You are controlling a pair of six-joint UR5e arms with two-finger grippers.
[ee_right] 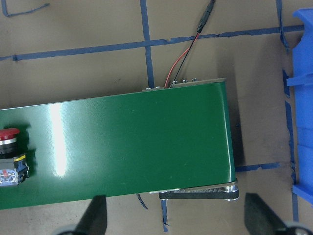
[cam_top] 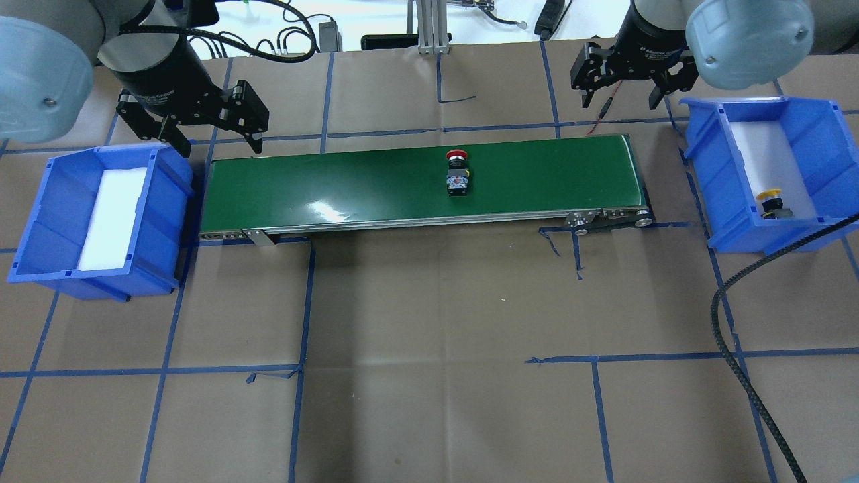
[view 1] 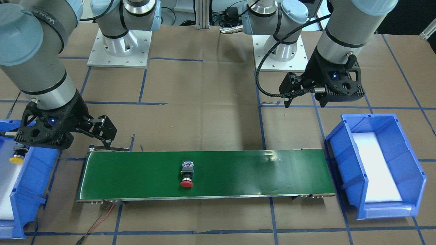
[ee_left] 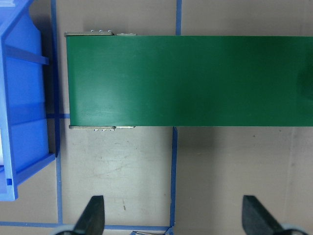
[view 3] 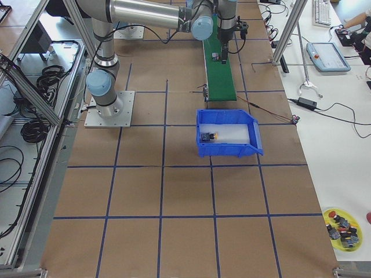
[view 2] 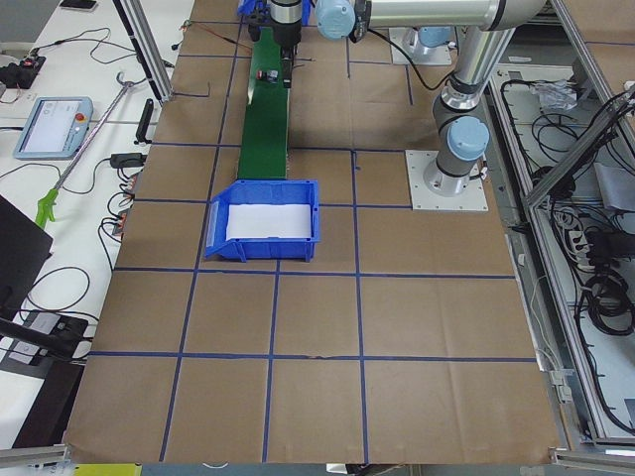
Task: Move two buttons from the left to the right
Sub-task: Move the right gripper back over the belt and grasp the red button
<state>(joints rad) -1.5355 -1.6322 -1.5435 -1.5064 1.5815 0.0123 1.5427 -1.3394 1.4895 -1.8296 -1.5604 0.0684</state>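
A red-capped button (cam_top: 458, 172) lies on its side near the middle of the green conveyor belt (cam_top: 335, 188); the front view shows this button (view 1: 187, 174) too, and it sits at the left edge of the right wrist view (ee_right: 10, 159). A yellow-capped button (cam_top: 772, 202) rests in the right blue bin (cam_top: 798, 114), also seen from the front (view 1: 16, 158). My left gripper (cam_top: 218, 143) hangs open above the belt's left end, fingers (ee_left: 90, 218) spread with nothing between. Over the belt's right end my right gripper (cam_top: 619, 100) is open, its fingers (ee_right: 95, 218) empty.
The left blue bin (cam_top: 40, 221) holds only a white foam pad. A red-black wire (ee_right: 183, 54) runs from the belt's right end. A braided black cable (cam_top: 738, 315) crosses the table at the right. Blue tape lines mark the brown paper.
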